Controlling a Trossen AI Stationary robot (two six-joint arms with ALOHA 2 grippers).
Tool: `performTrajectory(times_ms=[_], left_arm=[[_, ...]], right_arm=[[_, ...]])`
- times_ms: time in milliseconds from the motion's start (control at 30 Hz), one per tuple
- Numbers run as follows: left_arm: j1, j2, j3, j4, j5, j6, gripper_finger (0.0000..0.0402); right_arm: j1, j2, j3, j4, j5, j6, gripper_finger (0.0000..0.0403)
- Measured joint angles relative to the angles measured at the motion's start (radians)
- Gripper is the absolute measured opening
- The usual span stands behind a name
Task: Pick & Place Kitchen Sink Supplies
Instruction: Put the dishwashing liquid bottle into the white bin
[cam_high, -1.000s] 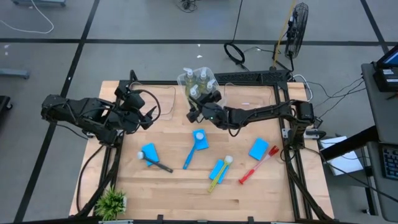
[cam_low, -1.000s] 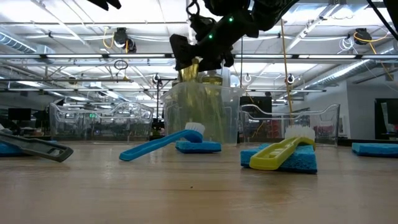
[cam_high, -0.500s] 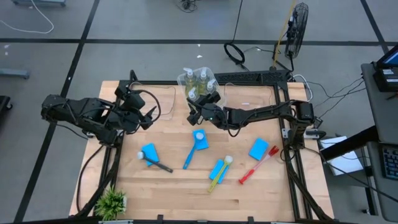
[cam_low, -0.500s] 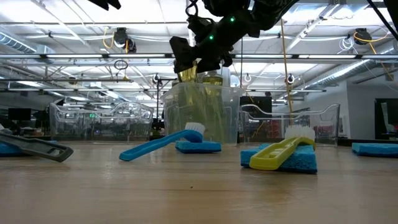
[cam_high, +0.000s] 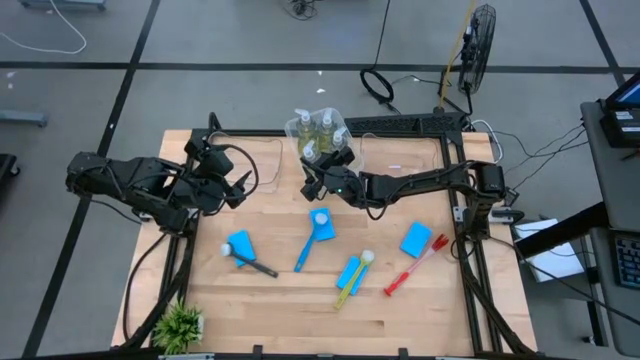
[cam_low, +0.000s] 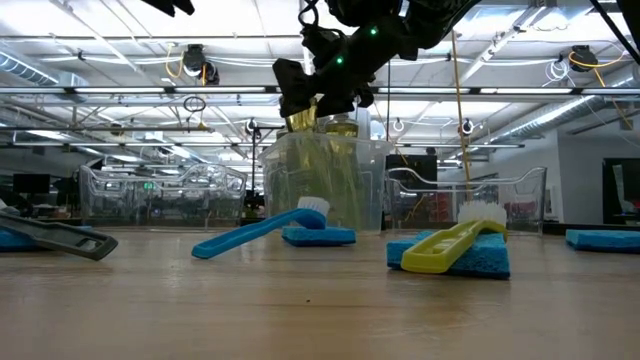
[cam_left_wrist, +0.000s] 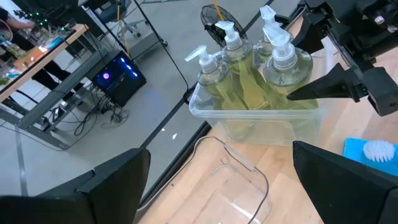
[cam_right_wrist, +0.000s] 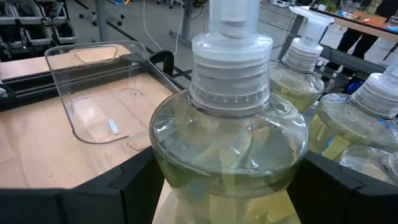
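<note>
**No change from a second ago: right arm holding a bottle at the bin**

Diff vs earlier frames: nothing has moved. Both arms, the bottles, sponges and brushes sit in the same places.

Right gripper (cam_high: 322, 171), upper centre of the high view: fingers (cam_right_wrist: 134, 186) clamped on a pump bottle (cam_right_wrist: 229, 134), one each side of its round body. It sits at the near edge of the clear bin (cam_left_wrist: 255, 118), just beside the other bottles. The low view shows gripper and bottle raised at the bin's rim.

Left gripper (cam_high: 238, 185), centre left of the high view: fingers (cam_left_wrist: 93, 193) spread wide, nothing between them, over the empty left bin.

Counts:
- Pump bottles: 4. Three stand in the bin (cam_high: 323, 124); the fourth is the held one.
- Blue sponges: 4, all flat on the surface: lower left (cam_high: 241, 244), centre (cam_high: 323, 227), lower centre (cam_high: 348, 272), right (cam_high: 416, 239).
- Brushes: 4. Black brush (cam_high: 256, 265) with its head on the left sponge; blue brush (cam_high: 306, 248) with its head on the centre sponge; yellow-green brush (cam_high: 352, 281) lying along the lower-centre sponge; red brush (cam_high: 410, 270) just beside the right sponge.
- Clear bins: the one with bottles plus two empty ones, to its left (cam_high: 238, 160) and right (cam_high: 400, 158).
- Potted plant (cam_high: 180, 325): 1, lower left corner.
</note>
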Motion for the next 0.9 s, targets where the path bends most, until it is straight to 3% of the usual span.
performTrajectory(times_ms=[900], left_arm=[[0.0, 0.0, 0.0, 0.0, 0.0, 0.008, 0.0392]], right_arm=[[-0.005, 0.0, 0.0, 0.0, 0.002, -0.003, 0.0284]])
